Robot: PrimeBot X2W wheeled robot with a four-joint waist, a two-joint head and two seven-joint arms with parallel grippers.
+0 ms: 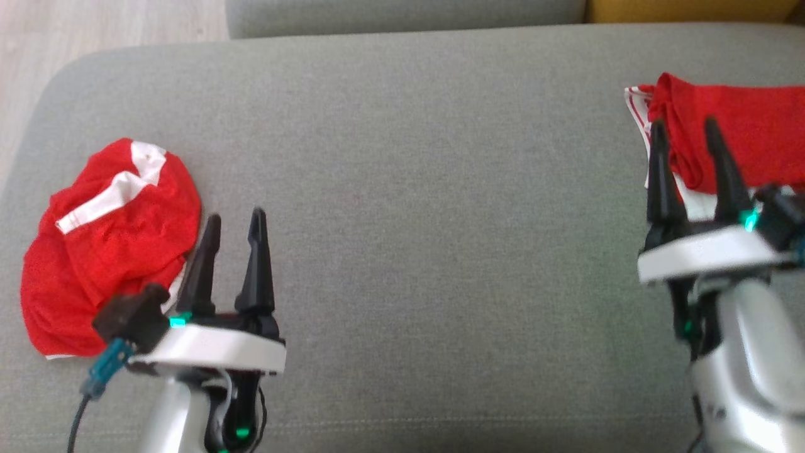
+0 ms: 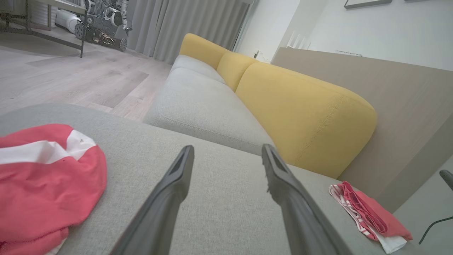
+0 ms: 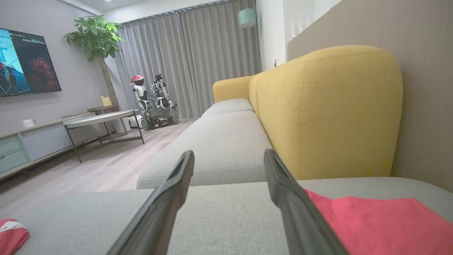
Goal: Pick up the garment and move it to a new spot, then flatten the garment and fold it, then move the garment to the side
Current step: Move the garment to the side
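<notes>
A crumpled red garment (image 1: 107,245) with white stripes lies in a heap at the left end of the grey cushion (image 1: 415,189); it is also the red heap (image 2: 46,184) at the lower left of the left wrist view. My left gripper (image 1: 236,217) hovers open just right of it, with nothing between its fingers (image 2: 228,147). At the right end lies a second red garment (image 1: 736,132), folded flat over a white layer. My right gripper (image 1: 684,123) stands open at its near left edge, holding nothing (image 3: 229,152). The folded cloth (image 3: 382,223) lies beside the right finger.
The cushion's rounded left corner drops to a pale wood floor (image 1: 107,25). Behind it runs a grey sofa seat (image 3: 226,141) with yellow backrests (image 3: 329,109). A low table (image 3: 102,118) and another robot (image 3: 152,102) stand far off.
</notes>
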